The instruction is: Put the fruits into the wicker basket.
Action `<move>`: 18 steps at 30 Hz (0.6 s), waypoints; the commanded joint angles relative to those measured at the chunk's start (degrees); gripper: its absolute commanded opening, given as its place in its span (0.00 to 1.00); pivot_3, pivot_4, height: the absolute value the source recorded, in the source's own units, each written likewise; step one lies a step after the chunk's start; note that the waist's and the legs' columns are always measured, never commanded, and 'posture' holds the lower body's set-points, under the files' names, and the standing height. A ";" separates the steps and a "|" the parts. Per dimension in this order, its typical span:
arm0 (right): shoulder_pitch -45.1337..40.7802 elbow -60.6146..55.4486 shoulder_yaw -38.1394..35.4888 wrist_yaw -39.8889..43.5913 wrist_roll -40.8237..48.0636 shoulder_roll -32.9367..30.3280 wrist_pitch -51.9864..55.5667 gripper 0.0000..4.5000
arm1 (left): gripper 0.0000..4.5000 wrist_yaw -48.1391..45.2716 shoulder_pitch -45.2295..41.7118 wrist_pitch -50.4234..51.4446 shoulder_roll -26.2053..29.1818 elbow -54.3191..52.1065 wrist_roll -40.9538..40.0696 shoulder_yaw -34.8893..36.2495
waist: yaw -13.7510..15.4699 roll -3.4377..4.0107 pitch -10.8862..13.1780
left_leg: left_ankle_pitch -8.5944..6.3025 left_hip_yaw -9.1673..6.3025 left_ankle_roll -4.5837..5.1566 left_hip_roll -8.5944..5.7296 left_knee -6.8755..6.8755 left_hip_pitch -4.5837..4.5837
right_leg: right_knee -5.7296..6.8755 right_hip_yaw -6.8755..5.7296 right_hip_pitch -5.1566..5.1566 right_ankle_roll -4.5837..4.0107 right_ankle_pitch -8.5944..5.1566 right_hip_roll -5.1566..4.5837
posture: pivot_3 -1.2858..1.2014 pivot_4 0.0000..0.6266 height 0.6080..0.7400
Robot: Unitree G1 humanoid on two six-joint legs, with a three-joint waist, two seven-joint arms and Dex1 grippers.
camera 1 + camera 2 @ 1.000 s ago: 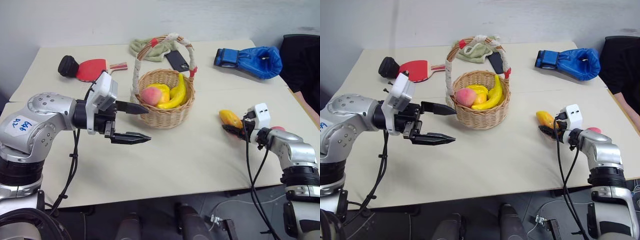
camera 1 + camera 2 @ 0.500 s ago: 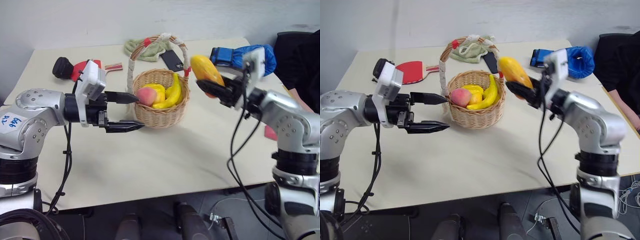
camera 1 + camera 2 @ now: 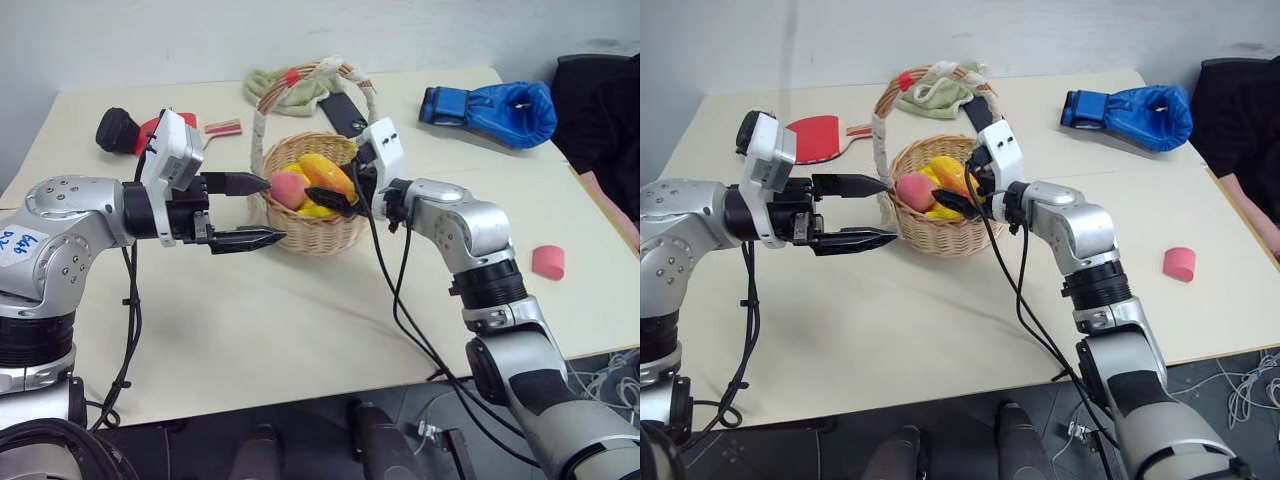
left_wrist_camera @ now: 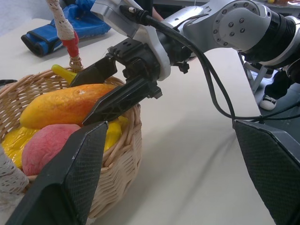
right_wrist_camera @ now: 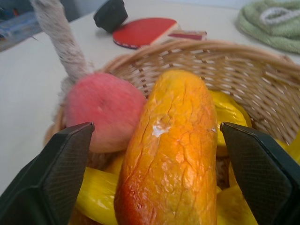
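Since a second ago your right arm has swung in from the table's right side, carrying the mango [image 5: 171, 154] up and over to the wicker basket [image 3: 315, 225] — and that fruit now lies inside it, on top of the banana [image 5: 96, 201] and beside the peach [image 5: 103, 115].

Nearest you, the left gripper [image 3: 245, 210] hovers just at the basket's left side, its two black fingers spread wide, pinching nothing; the upper fingertip points at the peach. You can see the right gripper [image 4: 110, 86] reaching over the basket's rim from the other side, its fingers standing apart on either side of the mango. In the right wrist view both pads are clear of the fruit, so nothing is pinched there.

Off to the right on the table [image 3: 300, 330] sits a small pink block [image 3: 548, 261], well apart from the basket.

Farther back, the basket's tall handle [image 3: 265, 130] arches up, wrapped in cream cord with red bands. Behind it lie a green cloth [image 3: 285, 88] and a dark flat object [image 3: 345, 112]; to the left — a red paddle [image 3: 820, 135] with a black item beside it, and at the far right a blue boxing glove [image 3: 495, 108].
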 commanded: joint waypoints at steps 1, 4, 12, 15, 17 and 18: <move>2.01 -11.66 -6.30 1.23 5.21 -3.92 4.05 1.00 | 1.00 0.28 0.31 -0.54 0.76 -1.88 -1.00 2.49 | 0.21 0.00 0.00 | -0.03 -0.02 0.05 0.00 -0.01 -0.01 | 0.00 -0.01 -0.01 0.00 0.00 0.00 | 0.52 0.24 1.00; 4.34 -19.22 -11.30 0.26 10.40 -6.57 10.08 1.00 | 1.00 0.47 0.74 -0.52 1.02 -2.06 -1.05 2.90 | 0.61 0.00 0.00 | -0.14 -0.04 0.25 -0.01 0.04 -0.01 | -0.01 -0.03 0.03 0.00 0.00 -0.03 | 0.52 0.24 1.00; 3.55 -12.85 -11.89 -7.07 4.14 -5.77 4.55 1.00 | 1.00 0.82 -0.62 -1.43 0.02 -1.06 -0.37 2.21 | -0.03 0.00 0.00 | -0.14 0.13 0.31 -0.04 0.04 0.30 | 0.02 0.09 0.21 -0.03 0.07 -0.01 | 0.52 0.24 1.00; 0.57 -5.02 -10.33 -8.10 0.43 -3.32 -1.17 1.00 | 1.00 1.14 -1.45 -1.69 -0.60 -0.75 -0.17 1.85 | -0.15 0.01 0.00 | -0.08 0.11 0.34 -0.03 0.04 0.33 | 0.00 0.10 0.19 -0.06 0.09 0.02 | 0.52 0.24 1.00; -1.70 0.67 -9.90 -8.09 -1.27 -1.81 -4.54 1.00 | 1.00 1.21 -1.82 -1.79 -0.79 -0.71 -0.15 1.74 | -0.25 0.01 0.01 | -0.08 0.11 0.34 -0.01 0.04 0.33 | 0.23 0.12 0.17 -0.06 0.09 0.05 | 0.52 0.24 1.00; -3.06 3.86 -9.79 -8.22 -2.12 -1.08 -6.25 1.00 | 1.00 1.21 -2.01 -1.90 -0.85 -0.61 -0.06 1.68 | -0.29 0.01 0.01 | -0.07 0.10 0.33 -0.01 0.03 0.30 | 0.22 0.12 0.15 -0.07 0.09 0.04 | 0.52 0.24 1.00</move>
